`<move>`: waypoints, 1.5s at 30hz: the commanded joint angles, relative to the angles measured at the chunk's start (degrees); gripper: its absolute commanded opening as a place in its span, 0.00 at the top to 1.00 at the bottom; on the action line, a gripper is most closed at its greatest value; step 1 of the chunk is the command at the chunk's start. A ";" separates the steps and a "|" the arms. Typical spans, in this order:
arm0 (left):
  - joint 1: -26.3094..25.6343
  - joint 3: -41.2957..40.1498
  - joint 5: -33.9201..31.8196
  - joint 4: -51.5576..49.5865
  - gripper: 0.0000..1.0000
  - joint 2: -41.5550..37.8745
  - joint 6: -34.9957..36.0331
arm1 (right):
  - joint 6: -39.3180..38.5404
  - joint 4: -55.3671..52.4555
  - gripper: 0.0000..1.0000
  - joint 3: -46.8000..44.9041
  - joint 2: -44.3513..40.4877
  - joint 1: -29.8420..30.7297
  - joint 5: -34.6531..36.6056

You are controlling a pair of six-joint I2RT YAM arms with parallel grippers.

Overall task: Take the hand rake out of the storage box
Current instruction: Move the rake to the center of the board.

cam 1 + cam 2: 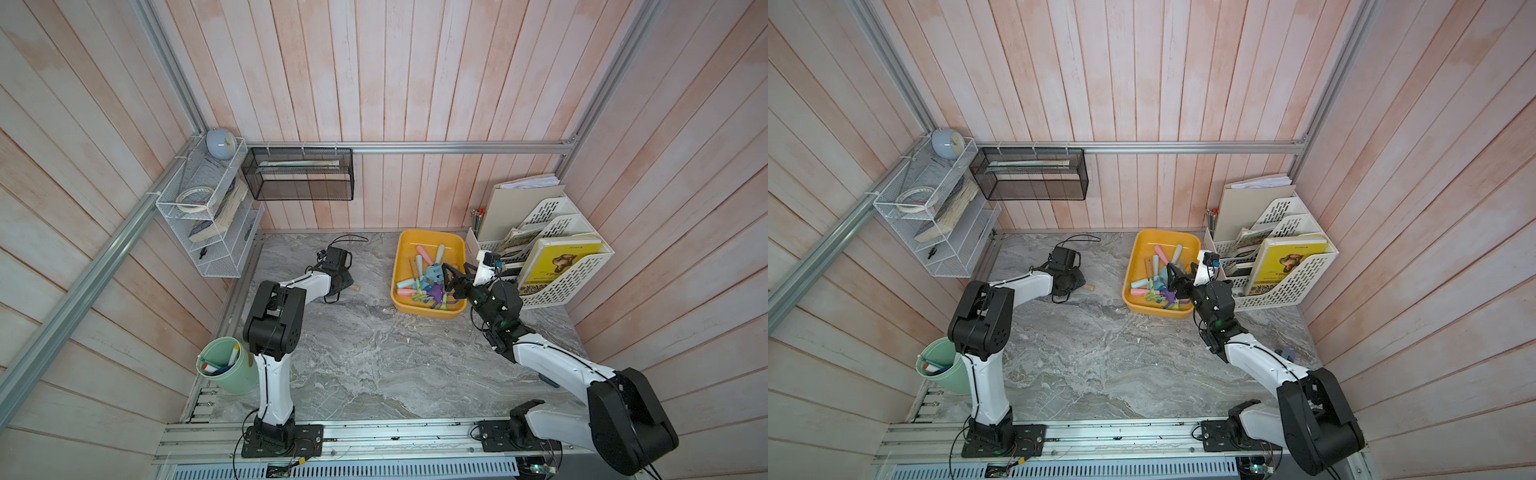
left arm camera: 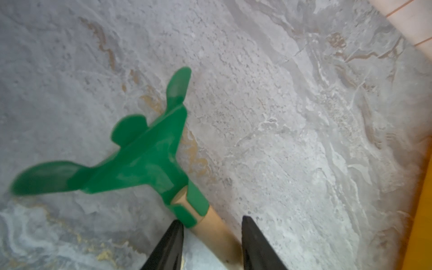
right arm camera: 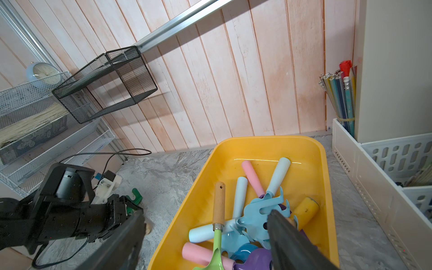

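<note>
Pale wood sits between the fingers of my left gripper (image 2: 211, 219). It is the handle of a green hand rake (image 2: 145, 159), and one finger stands on each side of it. One finger looks to touch the shaft low down, while a sliver of grey shows beside the other. Whether I am pinching it I cannot tell. The head is blurred. This rake lies on the marbled tabletop (image 1: 374, 353), outside the storage box (image 1: 451, 245), off the long side that faces my left arm. A strip of the box's yellow wall shows at the edge of the left wrist view.

The jaws of my right gripper (image 3: 206, 212) are wide apart with nothing between them. They hang over the near end of the box, above the heap of tools.

In the box, just past one right fingertip, lies a light blue hand rake (image 3: 264, 210). Its curled tines face up and its head is at the middle of the heap. Its pale handle runs away toward the box's far end, slightly slanted. A wooden-handled green tool (image 3: 218, 205) and a pink handle (image 3: 252, 177) lie close alongside. Other heads underneath are too tangled to sort.

My reading is that the rake left to lift is the blue one, and the right arm is far nearer to it. Its long axis runs roughly along the box, and my right jaws open across that line. So the free stretch of handle, further toward the box's far end, looks like the place to take it. The crowding neighbours are the risk.
</note>
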 commanded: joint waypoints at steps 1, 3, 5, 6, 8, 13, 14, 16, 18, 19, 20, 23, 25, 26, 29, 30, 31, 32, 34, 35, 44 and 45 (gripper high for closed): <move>1.80 2.16 3.07 -10.33 0.55 3.06 6.78 | -0.64 -0.86 0.16 1.87 0.43 -0.26 0.27; 3.65 2.58 4.75 -12.25 0.55 3.13 9.10 | -0.64 -1.12 0.16 2.11 0.48 -0.30 0.39; 5.59 2.73 4.05 -14.11 0.56 2.82 10.97 | -0.64 -1.13 0.16 2.09 0.56 -0.35 0.36; 6.57 2.96 4.02 -14.96 0.57 2.68 12.36 | -0.64 -1.13 0.16 2.07 0.65 -0.34 0.40; 8.60 2.84 5.41 -15.47 0.57 2.15 14.73 | -0.56 -1.13 0.16 2.18 0.87 -0.37 0.30; 11.71 5.44 10.83 -15.84 0.58 3.52 23.18 | -0.28 -1.30 0.16 2.48 1.57 -0.44 0.36; 12.10 7.21 11.06 -17.13 0.58 4.79 24.31 | -0.20 -1.25 0.16 2.44 1.62 -0.51 0.42; 12.58 10.44 9.64 -19.27 0.58 7.11 25.35 | -0.29 -1.48 0.16 2.49 1.62 -0.53 0.59; 12.67 11.99 9.56 -20.09 0.57 8.40 26.32 | -0.44 -1.70 0.16 2.57 1.38 -0.59 0.96; 12.63 11.71 9.68 -19.54 0.57 8.45 26.63 | -0.46 -1.83 0.16 2.48 1.28 -0.60 1.20; 12.67 11.31 9.91 -18.86 0.57 8.38 27.55 | -0.53 -1.72 0.16 2.39 1.27 -0.61 1.41; 13.29 11.59 7.76 -19.02 0.65 8.50 28.64 | -0.40 -1.46 0.16 2.34 1.68 -0.79 1.50; 13.84 11.74 5.97 -19.03 0.71 8.48 29.82 | -0.21 -1.32 0.16 2.35 2.05 -0.88 1.50; 13.99 11.87 4.94 -19.12 0.74 8.43 31.00 | -0.28 -1.22 0.16 2.39 2.14 -0.95 1.51; 13.99 11.70 -1.19 -18.53 0.77 8.33 33.46 | -0.37 -1.29 0.16 2.30 2.23 -1.05 1.75; 14.08 11.70 -2.59 -18.04 0.78 8.33 35.04 | -0.46 -1.23 0.16 2.15 2.10 -1.13 1.94; 14.21 11.85 -2.99 -17.77 0.79 8.41 36.03 | -0.54 -1.06 0.16 2.00 2.06 -1.22 2.07; 14.45 11.98 -2.81 -17.05 0.79 8.48 37.25 | -0.55 -0.81 0.16 1.79 2.06 -1.30 2.20; 15.13 12.82 -2.41 -16.26 0.79 8.54 38.91 | -0.46 -0.78 0.16 1.64 2.06 -1.64 2.20; 15.68 13.30 -1.99 -15.76 0.79 8.65 39.60 | -0.42 -0.69 0.16 1.56 2.14 -1.72 2.20; 18.45 15.46 -0.14 -12.41 0.78 10.07 48.32 | -0.46 -0.51 0.16 1.68 3.18 -2.42 2.30; 18.45 15.64 0.60 -12.35 0.76 10.34 48.51 | -0.46 -0.66 0.16 1.79 3.52 -2.44 2.14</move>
